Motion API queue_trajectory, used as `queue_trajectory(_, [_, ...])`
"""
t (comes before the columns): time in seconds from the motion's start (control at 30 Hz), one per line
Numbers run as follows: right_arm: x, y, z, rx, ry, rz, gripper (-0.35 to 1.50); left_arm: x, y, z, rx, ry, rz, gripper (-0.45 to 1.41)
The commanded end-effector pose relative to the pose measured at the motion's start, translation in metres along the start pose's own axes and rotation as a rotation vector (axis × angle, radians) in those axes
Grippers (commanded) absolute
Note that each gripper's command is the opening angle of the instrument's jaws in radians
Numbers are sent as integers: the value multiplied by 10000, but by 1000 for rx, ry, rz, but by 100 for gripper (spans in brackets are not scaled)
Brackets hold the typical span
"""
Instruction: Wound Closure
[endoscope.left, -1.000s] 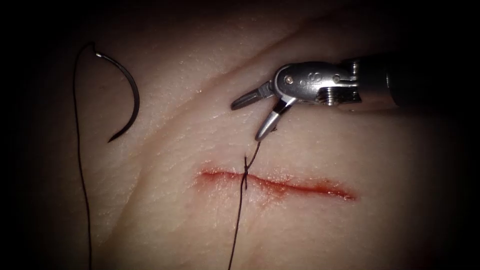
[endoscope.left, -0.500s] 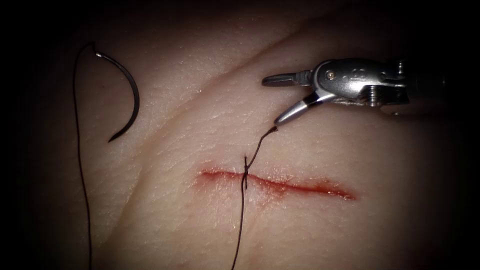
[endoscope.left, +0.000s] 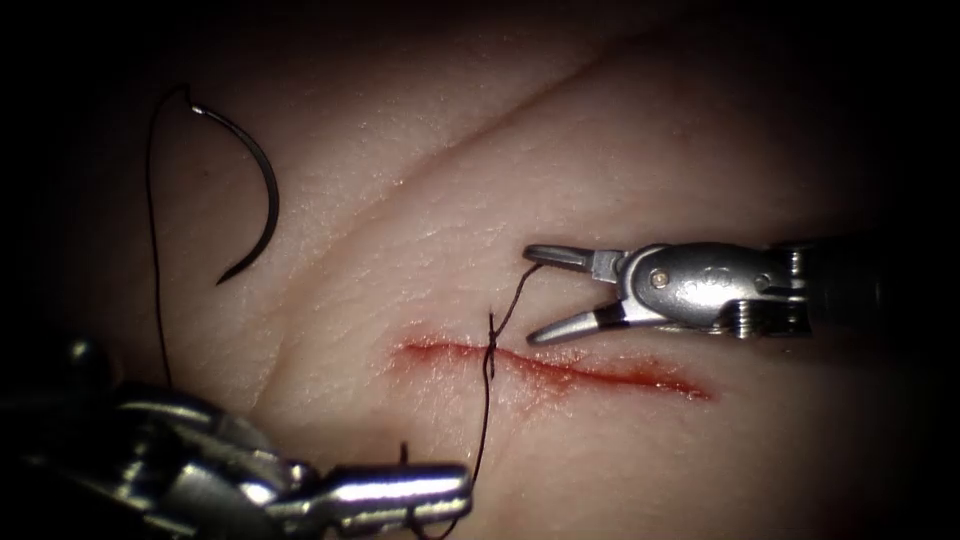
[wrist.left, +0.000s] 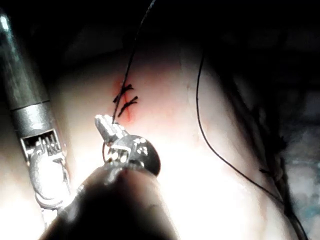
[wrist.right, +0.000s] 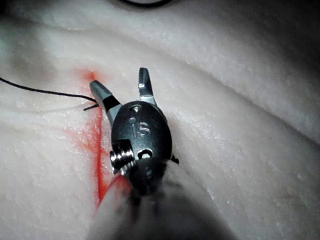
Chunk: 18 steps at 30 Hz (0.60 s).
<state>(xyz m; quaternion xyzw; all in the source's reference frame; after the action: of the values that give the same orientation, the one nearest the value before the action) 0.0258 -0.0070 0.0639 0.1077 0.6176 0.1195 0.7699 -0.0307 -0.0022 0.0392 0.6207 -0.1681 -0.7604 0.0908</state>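
Note:
The tissue (endoscope.left: 620, 150) carries a red cut (endoscope.left: 600, 375) with a knotted stitch (endoscope.left: 490, 345) near its left end. My right tool (endoscope.left: 532, 296) lies just above the cut, right of the knot, jaws open with the short thread tail (endoscope.left: 520, 290) at its tips; it holds nothing. My left tool (endoscope.left: 460, 490) comes in below the cut, shut on the long thread (endoscope.left: 484, 420) hanging from the knot. The curved needle (endoscope.left: 262, 185) lies free on the tissue far to the left, not in the tissue. In the left wrist view, the left tool (wrist.left: 102, 121) grips thread under the stitches (wrist.left: 125, 97).
The needle's thread (endoscope.left: 155, 280) trails down the left side of the tissue. Red fluid stains the cut's edges (wrist.right: 95, 145). In the right wrist view, the right tool (wrist.right: 122, 87) has its open jaws beside the thread tail (wrist.right: 90, 107). The right tool's shaft (wrist.left: 22, 85) appears in the left wrist view.
The right tool came down from the upper right to just above the cut, jaws still open, now at the short tail. The left tool entered from the lower left and closed on the long thread.

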Motion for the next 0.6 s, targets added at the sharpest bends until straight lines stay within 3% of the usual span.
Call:
queue_trajectory(0.03, [-7,-7,8,-6,14,2,110,-4,1,9,0,2,4,-45])
queue_trajectory(0.33, [-19,-29,22,-34,82,-4,93,-19,-32,35,26,17,41,-45])
queue_trajectory(0.6, [-19,-41,46,-45,149,-7,88,-56,-61,49,27,54,40,-45])
